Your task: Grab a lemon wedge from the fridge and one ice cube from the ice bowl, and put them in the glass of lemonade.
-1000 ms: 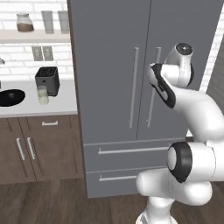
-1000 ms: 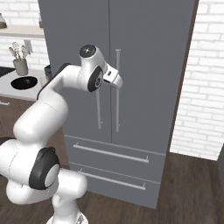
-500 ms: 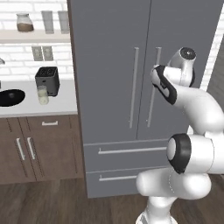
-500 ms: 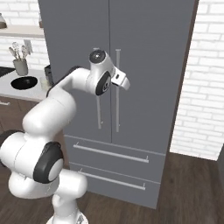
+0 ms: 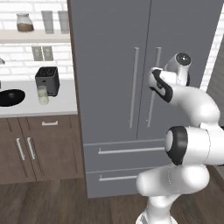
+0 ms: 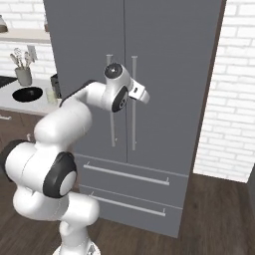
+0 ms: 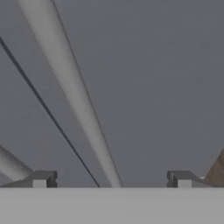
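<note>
My gripper [image 7: 111,180] is spread wide, holding nothing, with the right door's bar handle [image 7: 74,100] running up between my fingertips [image 7: 41,179] toward eleven o'clock in the hand view. I keep the jaws wide so the bar can slip between them; whether they already flank it or sit just short, I cannot tell. The dark seam between the doors crosses just left of that bar, and a second handle shows at eight o'clock.

From the right base view my hand [image 6: 138,93] sits against the two handles near the middle of the fridge [image 6: 169,60], both doors shut. So the lemon wedge is presumably inside, hidden, and opening a door looks like the step in hand.

Out at nine o'clock in the left base view, the counter [image 5: 61,104] carries the ice bowl [image 5: 9,97], the glass of lemonade [image 5: 42,94] and, just behind it, the black toaster [image 5: 47,80]. They sit well apart from me, waiting for later.
</note>
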You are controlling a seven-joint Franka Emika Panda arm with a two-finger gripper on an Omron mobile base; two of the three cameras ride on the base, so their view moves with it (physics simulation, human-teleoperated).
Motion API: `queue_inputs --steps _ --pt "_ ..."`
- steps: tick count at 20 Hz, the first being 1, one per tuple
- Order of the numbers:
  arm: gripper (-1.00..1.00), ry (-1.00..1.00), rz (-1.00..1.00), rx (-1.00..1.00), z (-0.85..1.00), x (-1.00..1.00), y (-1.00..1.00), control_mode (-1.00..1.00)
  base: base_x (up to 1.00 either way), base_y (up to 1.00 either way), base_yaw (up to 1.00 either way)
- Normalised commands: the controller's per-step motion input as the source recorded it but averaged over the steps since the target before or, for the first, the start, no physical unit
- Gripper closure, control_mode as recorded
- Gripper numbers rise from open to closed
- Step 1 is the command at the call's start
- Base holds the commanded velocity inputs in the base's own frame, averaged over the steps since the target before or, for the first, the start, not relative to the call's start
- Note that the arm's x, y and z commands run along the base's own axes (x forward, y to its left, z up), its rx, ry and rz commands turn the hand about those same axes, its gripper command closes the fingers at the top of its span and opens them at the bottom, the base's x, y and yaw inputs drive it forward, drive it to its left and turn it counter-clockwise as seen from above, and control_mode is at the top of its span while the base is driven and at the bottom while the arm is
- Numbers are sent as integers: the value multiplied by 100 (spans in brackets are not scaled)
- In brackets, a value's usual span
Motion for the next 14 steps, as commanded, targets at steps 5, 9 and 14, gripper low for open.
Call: queue_inputs --steps 5,9,14 --pt "-100 0 0 -2 -14 46 0 -100 0 0 0" --pt "-100 0 0 0 -32 46 0 -100 0 0 0" --pt "-100 0 0 0 -17 42 0 -100 0 0 0"
